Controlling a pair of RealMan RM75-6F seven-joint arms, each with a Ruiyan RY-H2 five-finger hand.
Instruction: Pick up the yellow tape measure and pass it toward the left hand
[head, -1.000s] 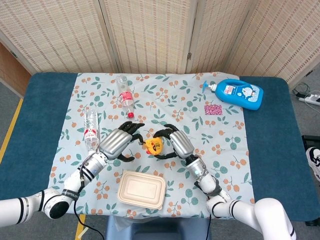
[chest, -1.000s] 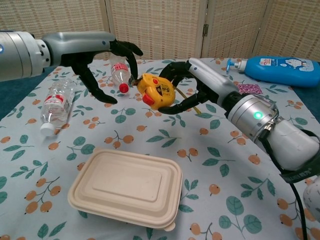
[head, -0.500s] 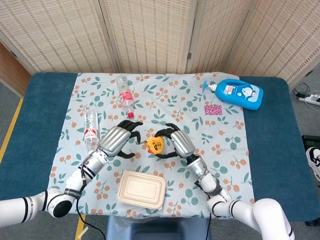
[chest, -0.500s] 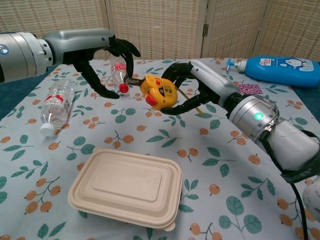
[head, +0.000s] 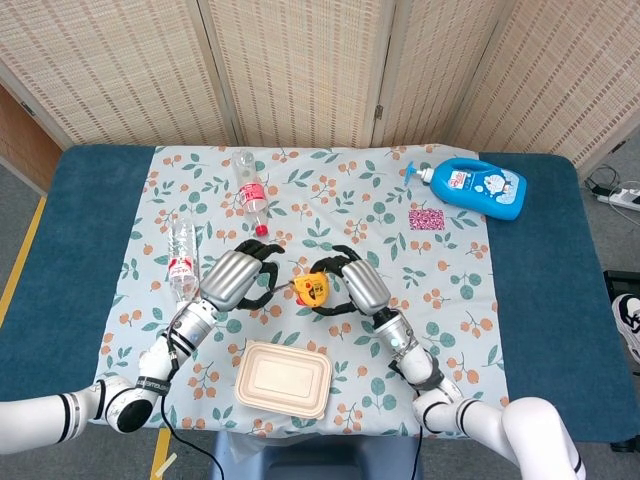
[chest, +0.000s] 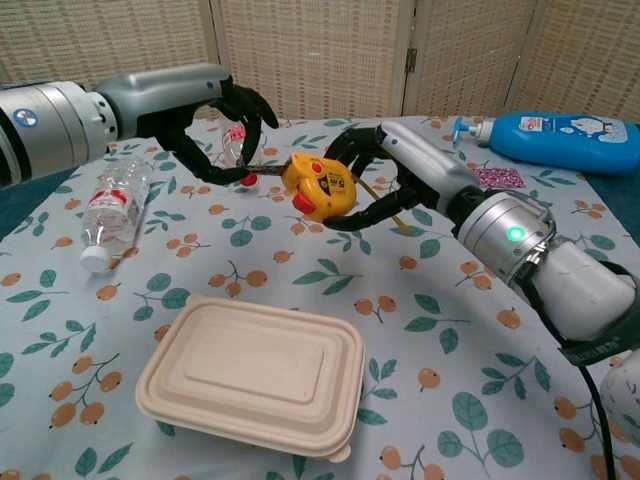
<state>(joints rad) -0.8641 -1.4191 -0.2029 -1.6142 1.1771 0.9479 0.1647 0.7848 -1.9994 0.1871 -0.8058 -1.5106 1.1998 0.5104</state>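
Since the earlier frame, the left hand (chest: 215, 130) has curled its fingers (chest: 252, 108) inward and closed toward the strap end of the yellow tape measure (chest: 318, 186), which has stayed nearly still in the right hand's hold.

Left to right, chest view: two clear water bottles (chest: 112, 210) lie on the floral cloth (chest: 420, 300), one clear of the left hand, the other behind its fingers. The left hand hangs above the cloth with its fingers bent into a hook; a thin strap or tape end runs from the tape measure's left face to those fingertips, but whether it is pinched or only touched cannot be told. The tape measure is held clear of the cloth, just to the right of the left fingertips, its long axis running roughly left to right. The right hand (chest: 385, 175) cups it from behind and from the right, fingers (chest: 345, 148) wrapped over the top and thumb below.

A lidded beige food box (chest: 255, 372) lies nearer the camera than both hands; a blue detergent bottle (chest: 560, 140) lies far beyond the right hand.

The coming move appears to turn on the short gap between the left fingertips and the case: the right hand carries it, and the left is at the tape's end.
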